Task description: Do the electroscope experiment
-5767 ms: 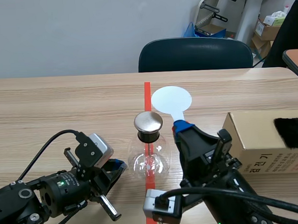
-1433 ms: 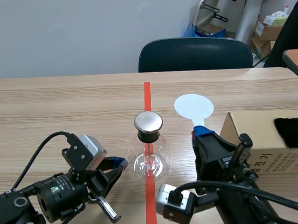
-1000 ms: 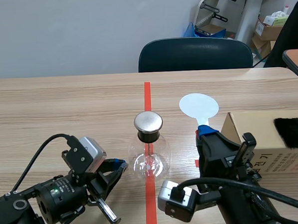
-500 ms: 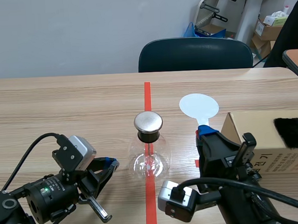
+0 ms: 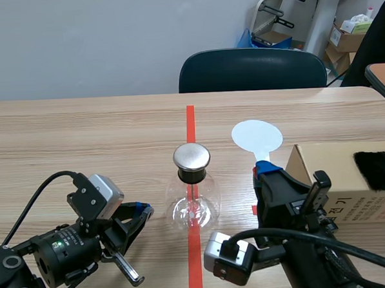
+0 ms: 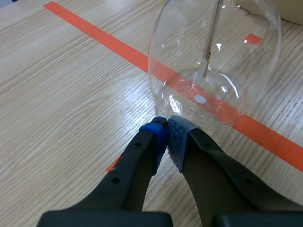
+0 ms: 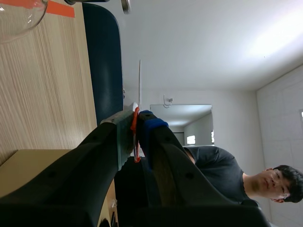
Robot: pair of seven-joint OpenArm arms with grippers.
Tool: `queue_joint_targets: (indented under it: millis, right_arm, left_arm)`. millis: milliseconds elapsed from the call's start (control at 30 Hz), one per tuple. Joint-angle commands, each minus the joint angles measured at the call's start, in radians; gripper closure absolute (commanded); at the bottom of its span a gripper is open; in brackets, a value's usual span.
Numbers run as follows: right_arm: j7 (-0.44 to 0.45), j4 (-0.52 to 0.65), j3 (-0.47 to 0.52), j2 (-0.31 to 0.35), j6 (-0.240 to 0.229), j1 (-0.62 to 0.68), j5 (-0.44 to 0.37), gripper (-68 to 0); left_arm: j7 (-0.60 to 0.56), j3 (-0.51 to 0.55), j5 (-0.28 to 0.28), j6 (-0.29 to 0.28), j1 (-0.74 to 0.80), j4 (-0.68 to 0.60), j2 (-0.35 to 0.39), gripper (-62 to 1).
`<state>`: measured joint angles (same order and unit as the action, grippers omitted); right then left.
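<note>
The electroscope, a clear glass flask (image 5: pixel 194 205) with a black neck and a round metal cap (image 5: pixel 192 156), stands on the orange tape line (image 5: pixel 190 121) at mid table. Inside the flask (image 6: pixel 215 61) a thin rod with foil hangs down. My left gripper (image 5: pixel 142 212) lies low on the table left of the flask, shut with nothing in it (image 6: pixel 166 126), its tips just short of the glass. My right gripper (image 5: pixel 263 170) is held level right of the flask, shut on the stem of a white round paddle (image 5: pixel 257 137). In the right wrist view the paddle (image 7: pixel 139 82) shows edge-on between the pads.
A cardboard box (image 5: pixel 349 181) with a black furry cloth (image 5: pixel 378 170) on it sits at the right, close behind my right arm. A dark chair (image 5: pixel 252 68) stands behind the table's far edge. A person (image 7: pixel 236 170) appears in the right wrist view.
Since 5.8 s ago the right gripper has carried the paddle right, away from above the cap. The left gripper has backed left, away from the flask. Nothing has moved in the last half second.
</note>
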<state>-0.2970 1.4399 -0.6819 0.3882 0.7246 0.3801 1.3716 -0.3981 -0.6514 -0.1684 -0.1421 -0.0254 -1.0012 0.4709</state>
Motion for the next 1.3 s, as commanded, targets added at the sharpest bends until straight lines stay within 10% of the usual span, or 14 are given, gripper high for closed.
queue_joint_targets:
  millis: [0, 1267]
  right_arm:
    - [-0.005, 0.023, 0.010, 0.002, 0.058, -0.009, 0.004, -1.0]
    - [0.000, 0.023, 0.012, 0.003, 0.058, -0.008, 0.011, -1.1]
  left_arm:
    - [-0.018, 0.007, -0.008, -0.002, -0.002, -0.023, -0.005, -3.1]
    - [-0.096, 0.007, -0.007, -0.002, -0.002, -0.023, 0.043, -3.1]
